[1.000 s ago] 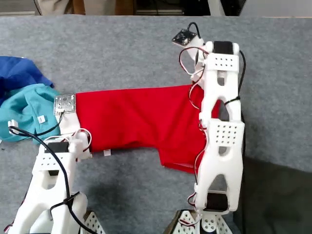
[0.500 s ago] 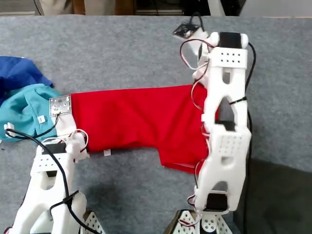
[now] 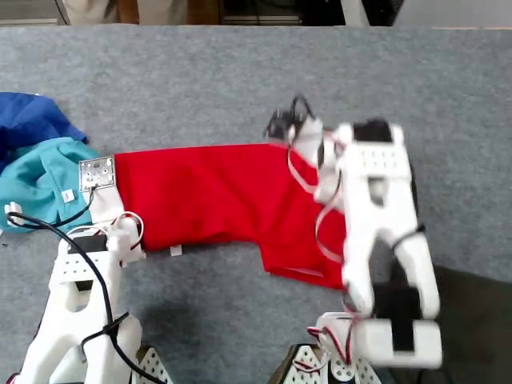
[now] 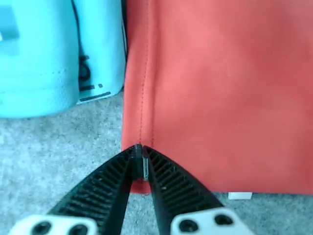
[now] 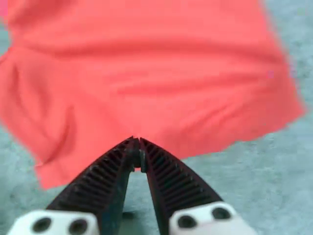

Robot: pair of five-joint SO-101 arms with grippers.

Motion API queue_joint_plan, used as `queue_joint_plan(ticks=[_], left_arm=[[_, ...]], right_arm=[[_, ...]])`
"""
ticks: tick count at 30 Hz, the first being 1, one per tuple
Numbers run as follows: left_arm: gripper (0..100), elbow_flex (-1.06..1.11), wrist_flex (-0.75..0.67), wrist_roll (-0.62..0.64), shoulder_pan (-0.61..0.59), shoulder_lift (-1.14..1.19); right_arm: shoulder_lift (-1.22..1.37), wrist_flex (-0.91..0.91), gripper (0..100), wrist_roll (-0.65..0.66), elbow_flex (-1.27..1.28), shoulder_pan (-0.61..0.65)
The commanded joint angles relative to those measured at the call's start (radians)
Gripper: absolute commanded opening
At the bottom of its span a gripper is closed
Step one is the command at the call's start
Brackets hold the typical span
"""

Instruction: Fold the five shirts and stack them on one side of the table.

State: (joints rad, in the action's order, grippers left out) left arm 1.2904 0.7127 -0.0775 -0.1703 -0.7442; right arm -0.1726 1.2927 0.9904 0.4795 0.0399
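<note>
A red shirt (image 3: 208, 192) lies spread across the middle of the grey table (image 3: 184, 80). My left gripper (image 3: 118, 214) is shut on the shirt's left hem near its front corner; the left wrist view has the closed tips (image 4: 139, 154) pinching the red cloth (image 4: 220, 88). My right gripper (image 3: 302, 148) is over the shirt's right part. In the right wrist view it (image 5: 137, 149) is shut above an edge of the red cloth (image 5: 146, 73), which lies rumpled beyond it.
At the left edge a teal shirt (image 3: 44, 184) lies crumpled beside the red hem, with a blue shirt (image 3: 28, 116) behind it. The teal cloth (image 4: 49, 58) carries a white label. A dark patch (image 3: 464, 320) covers the near right corner.
The right arm has drawn back toward the near side and leftward, leaving the red shirt's right end much where it was. The left gripper has stayed on the hem, shifting slightly left.
</note>
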Motion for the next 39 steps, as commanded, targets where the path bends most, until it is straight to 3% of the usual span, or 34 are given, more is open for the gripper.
queue_joint_plan(ticks=[1,8,18,27,39], left_arm=[[2,-0.006,-0.009,-0.005,-0.008,-0.024],[2,-0.006,-0.011,-0.005,-0.008,-0.019],[2,-0.006,-0.012,-0.005,-0.008,-0.019],[2,-0.006,-0.011,-0.005,-0.008,-0.019],[2,-0.006,-0.006,-0.005,-0.008,-0.019]], right_arm=[[-0.2,-0.048,1.6,0.049,0.248,0.015],[-0.424,0.005,21.4,0.146,0.529,0.088],[-0.481,-0.003,20.7,0.055,0.634,0.317],[-0.452,-0.176,25.1,0.054,0.725,0.315],[-0.11,-0.264,24.9,0.058,0.618,0.285]])
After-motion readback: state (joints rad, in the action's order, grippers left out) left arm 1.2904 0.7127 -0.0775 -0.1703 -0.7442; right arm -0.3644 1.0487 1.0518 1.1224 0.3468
